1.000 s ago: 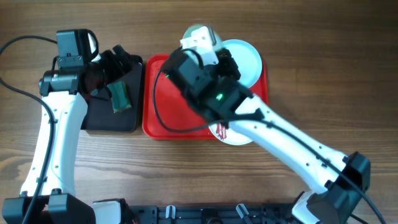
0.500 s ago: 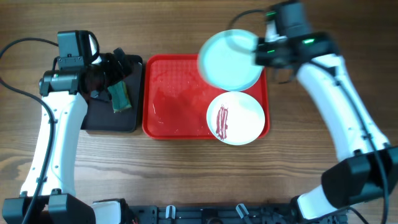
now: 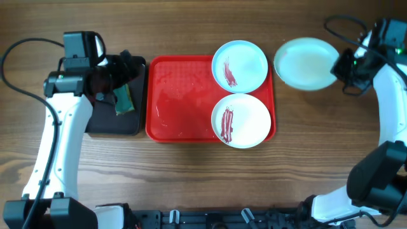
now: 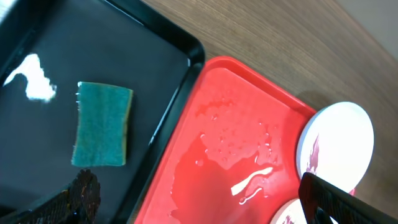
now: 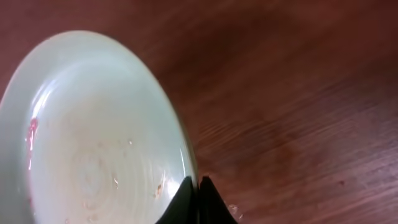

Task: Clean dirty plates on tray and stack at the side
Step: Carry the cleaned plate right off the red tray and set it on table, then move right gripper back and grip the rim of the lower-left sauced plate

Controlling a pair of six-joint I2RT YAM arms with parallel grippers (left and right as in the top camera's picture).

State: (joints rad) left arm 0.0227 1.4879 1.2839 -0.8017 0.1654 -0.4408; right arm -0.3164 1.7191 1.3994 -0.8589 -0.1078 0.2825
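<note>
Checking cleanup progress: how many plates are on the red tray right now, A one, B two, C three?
B: a pale blue plate and a white plate, both streaked red, lie on the red tray; the third plate is off it, pinched at its rim by the right gripper.

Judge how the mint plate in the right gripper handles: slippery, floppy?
The mint plate looks rigid and glossy, so it likely keeps shape. Its droplets suggest slickness; the right gripper pinches only its rim, so it may pivot or slip. Shallow, probably stable once flat.
</note>
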